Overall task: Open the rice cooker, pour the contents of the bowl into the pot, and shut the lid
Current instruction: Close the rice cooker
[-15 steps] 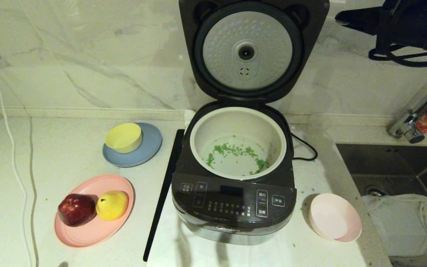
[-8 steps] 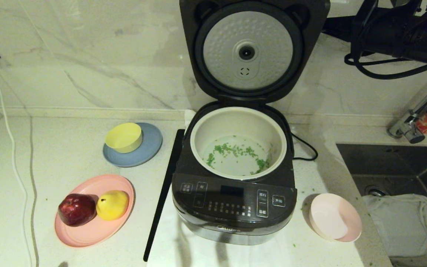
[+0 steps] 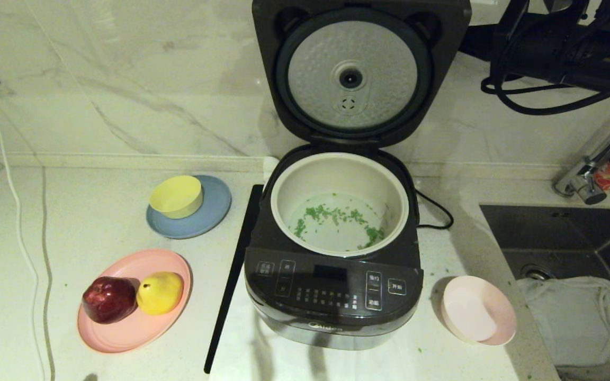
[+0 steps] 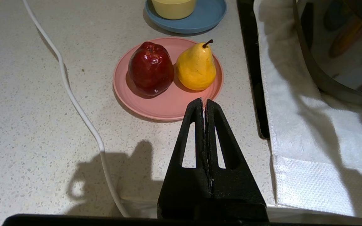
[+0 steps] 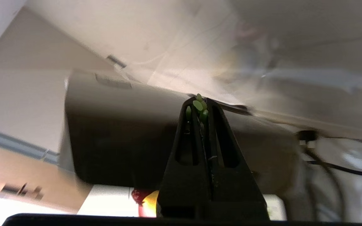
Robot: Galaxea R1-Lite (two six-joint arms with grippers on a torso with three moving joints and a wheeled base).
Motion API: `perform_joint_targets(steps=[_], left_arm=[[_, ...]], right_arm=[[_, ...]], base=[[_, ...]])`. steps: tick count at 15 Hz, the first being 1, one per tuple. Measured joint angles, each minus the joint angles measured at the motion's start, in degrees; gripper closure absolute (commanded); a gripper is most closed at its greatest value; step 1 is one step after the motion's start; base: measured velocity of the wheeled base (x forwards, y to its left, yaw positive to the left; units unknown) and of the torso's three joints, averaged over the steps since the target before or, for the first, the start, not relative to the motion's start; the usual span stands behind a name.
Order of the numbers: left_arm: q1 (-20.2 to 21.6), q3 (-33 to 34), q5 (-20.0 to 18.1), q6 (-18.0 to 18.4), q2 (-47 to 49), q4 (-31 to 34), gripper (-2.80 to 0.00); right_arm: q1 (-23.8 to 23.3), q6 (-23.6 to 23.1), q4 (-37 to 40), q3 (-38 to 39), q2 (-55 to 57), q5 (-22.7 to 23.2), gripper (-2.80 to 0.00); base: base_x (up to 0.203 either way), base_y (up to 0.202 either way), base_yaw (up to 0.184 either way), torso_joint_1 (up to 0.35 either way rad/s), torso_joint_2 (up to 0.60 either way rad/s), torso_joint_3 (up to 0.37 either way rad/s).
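- Starting at the left of the head view, I see a white cable [image 3: 19, 222] trailing down the counter, probably just a wall lead left out of the way.
- Lower left sits a pink plate [image 3: 125, 333] with a red apple [image 3: 109, 299] touching a yellow pear [image 3: 160, 292]; above it a yellow bowl [image 3: 176, 196] rests on a blue plate [image 3: 209, 217]. I judge these as bystanders, set well apart from the work.
- My left gripper [image 4: 204, 105] hangs near the pink plate in its wrist view, fingers pressed together, holding nothing: parked.
- Centre frame, the rice cooker [image 3: 331, 296] stands on a white cloth [image 4: 297, 131] with its lid [image 3: 355, 74] hinged upright against the wall, so the pot [image 3: 339, 164] is exposed.
- Inside lie the contents [image 3: 337, 217], scattered green across the pot floor, so I read pouring as done.
- Lower right, just beside the cooker, the bowl [image 3: 477, 309] sits upright and looks emptied; a few green bits lie on the counter around it.
- Upper right, my right arm [image 3: 559, 47] reaches in behind the lid's right edge, I judge to push it down.
- My right gripper [image 5: 201, 110] points at the lid's dark back, fingers together, with a few green grains stuck at the tips.
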Motion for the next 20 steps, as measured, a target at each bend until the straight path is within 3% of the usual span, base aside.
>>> perform_joint_targets(steps=[7, 20], left_arm=[[-0.04, 0.00, 0.00, 0.00, 0.00, -0.05, 0.00], [-0.04, 0.00, 0.00, -0.01, 0.00, -0.06, 0.00]], right_arm=[[3.15, 0.00, 1.90, 2.76, -1.42, 0.25, 0.00], [10.67, -0.38, 5.66, 31.93, -13.48, -0.14, 0.00]], base=[[0.000, 0.000, 0.000, 0.000, 0.00, 0.000], [0.000, 0.000, 0.000, 0.000, 0.00, 0.000]])
